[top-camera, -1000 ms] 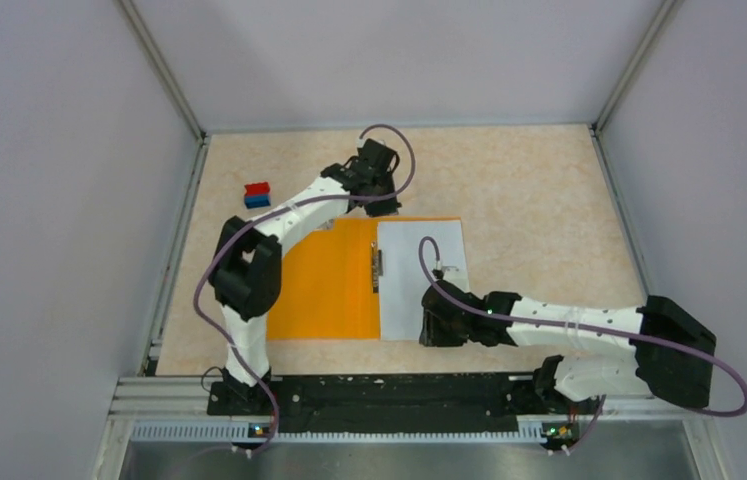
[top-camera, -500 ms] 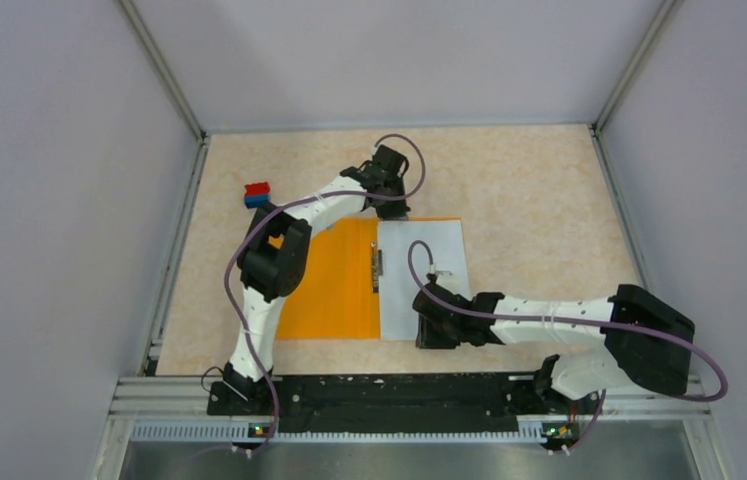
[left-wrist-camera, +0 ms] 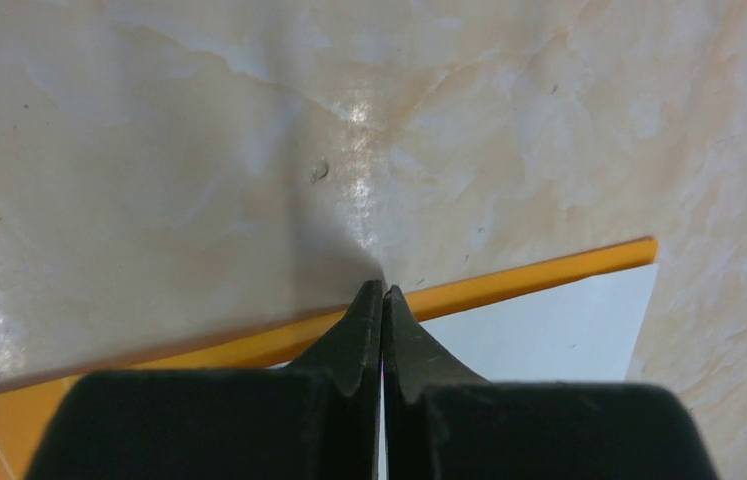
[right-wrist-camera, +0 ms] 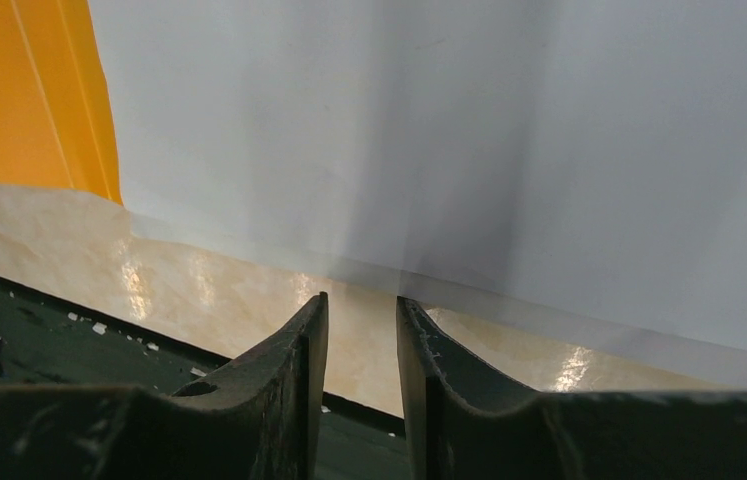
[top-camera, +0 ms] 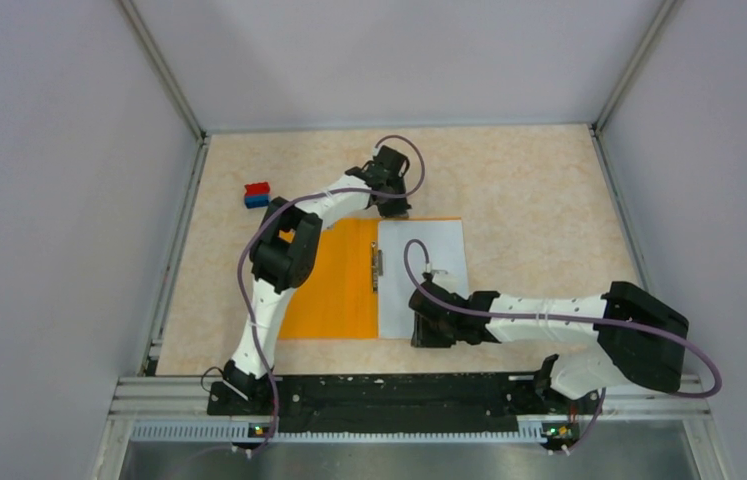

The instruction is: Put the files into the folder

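Note:
The orange folder (top-camera: 334,280) lies open on the table, its metal clip (top-camera: 377,268) on the centre fold. The white files (top-camera: 424,265) lie on its right half. My left gripper (top-camera: 394,207) is shut, its tips (left-wrist-camera: 382,292) at the folder's far edge (left-wrist-camera: 549,272), just beyond the sheet's (left-wrist-camera: 549,330) far edge. My right gripper (top-camera: 419,330) is open by a narrow gap (right-wrist-camera: 361,305), with nothing between the fingers. It hovers over bare table just past the near edge of the files (right-wrist-camera: 449,130), with the folder's orange (right-wrist-camera: 39,90) to the left.
A small red-and-blue block (top-camera: 257,194) sits at the far left of the table. The black rail (top-camera: 369,390) with the arm bases runs along the near edge. Grey walls close in the left, right and back.
My left gripper has moved right and down, to the folder's far edge, and the left elbow swung right. My right gripper has shifted slightly left along the sheet's near edge.

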